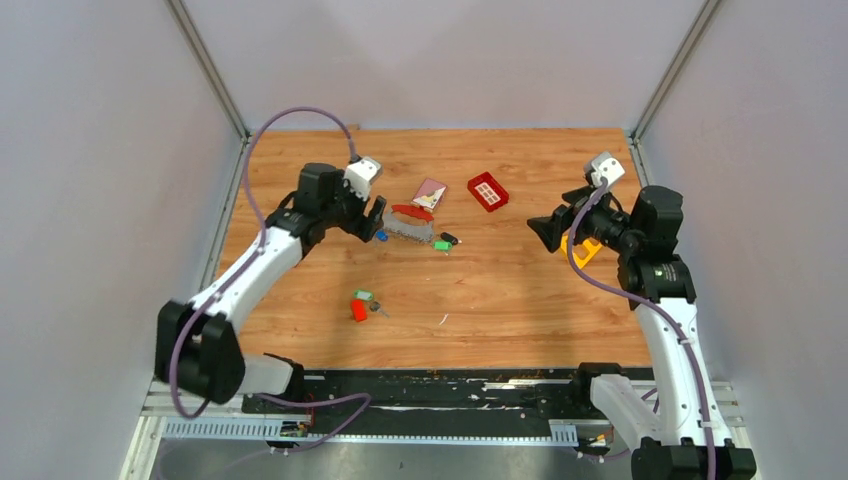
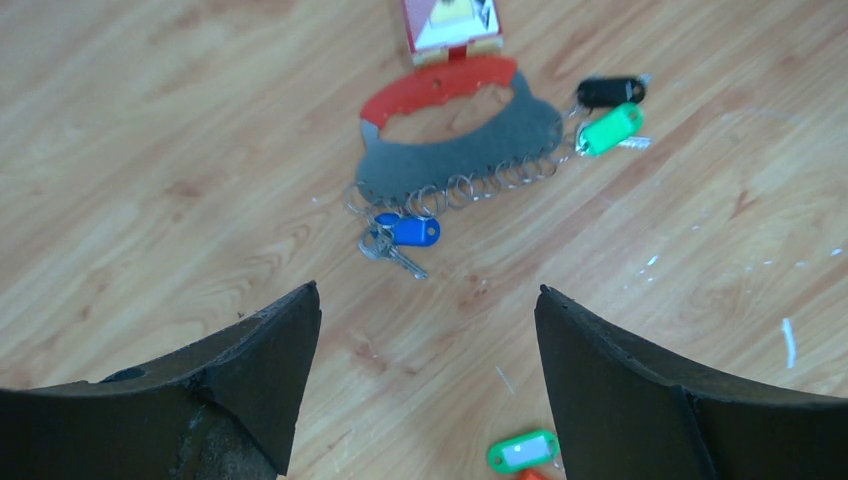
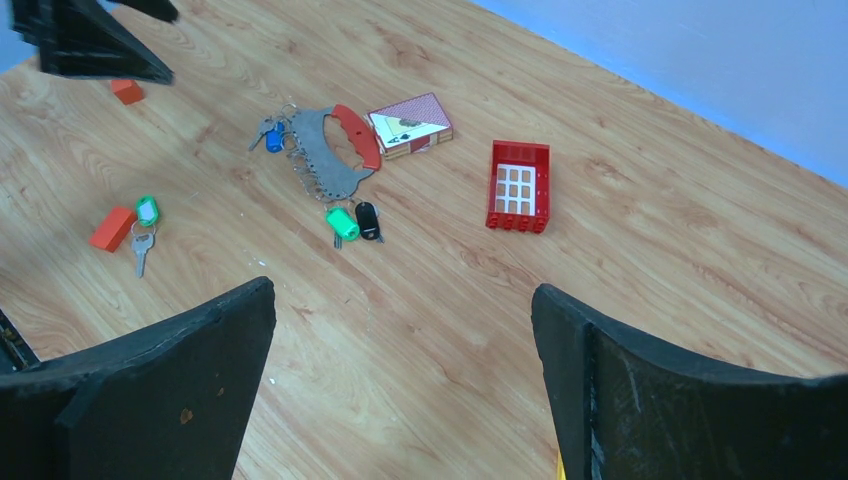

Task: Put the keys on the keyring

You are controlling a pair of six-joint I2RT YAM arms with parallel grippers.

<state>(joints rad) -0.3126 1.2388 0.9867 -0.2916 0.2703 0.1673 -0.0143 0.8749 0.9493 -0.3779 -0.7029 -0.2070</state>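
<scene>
The keyring (image 2: 460, 150), a grey strip with a row of wire loops and a red arc, lies flat on the wood. A blue key (image 2: 408, 232) lies at its near-left end. A green key (image 2: 610, 130) and a black key (image 2: 610, 92) lie at its right end. Another green key (image 1: 364, 296) lies apart nearer the arms, beside a red block (image 1: 358, 311). My left gripper (image 2: 428, 290) is open, just left of the keyring above the blue key, holding nothing. My right gripper (image 3: 402, 290) is open and empty, far to the right.
A red gridded tray (image 1: 487, 191) and a card box (image 1: 430, 192) lie behind the keyring. A yellow triangle frame (image 1: 582, 250) sits under the right gripper. An orange cube (image 3: 126, 91) lies near the left gripper. Walls enclose the table on three sides.
</scene>
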